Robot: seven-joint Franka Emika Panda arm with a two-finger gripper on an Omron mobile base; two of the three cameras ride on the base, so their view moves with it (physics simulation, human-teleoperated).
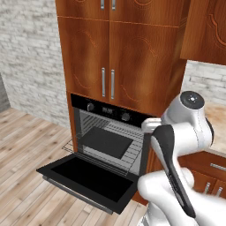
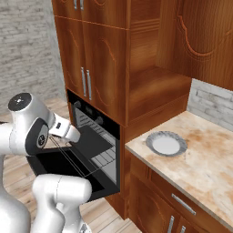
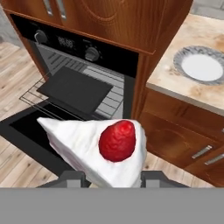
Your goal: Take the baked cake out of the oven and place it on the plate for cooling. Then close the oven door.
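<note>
The baked cake (image 3: pixel 103 151), a white wedge topped with a red berry, sits right in front of the hand camera. My gripper (image 3: pixel 111 178) is shut on it, one fingertip at each side of its base. It hangs outside the oven (image 3: pixel 83 43), above and in front of the lowered oven door (image 3: pixel 22 127). The door also lies open in the left base view (image 1: pixel 88 176) and the right base view (image 2: pixel 63 164). The plate (image 3: pixel 202 65) rests bare on the counter to the right of the oven, and shows on it in the right base view too (image 2: pixel 166 144).
A dark tray (image 3: pixel 74 89) lies on the pulled-out wire rack (image 3: pixel 109 98) inside the oven. Wooden cabinets (image 1: pixel 110 57) stand above the oven, with drawers (image 2: pixel 182 205) under the beige counter (image 2: pixel 205 168). My own arm (image 1: pixel 176 145) blocks part of the left base view.
</note>
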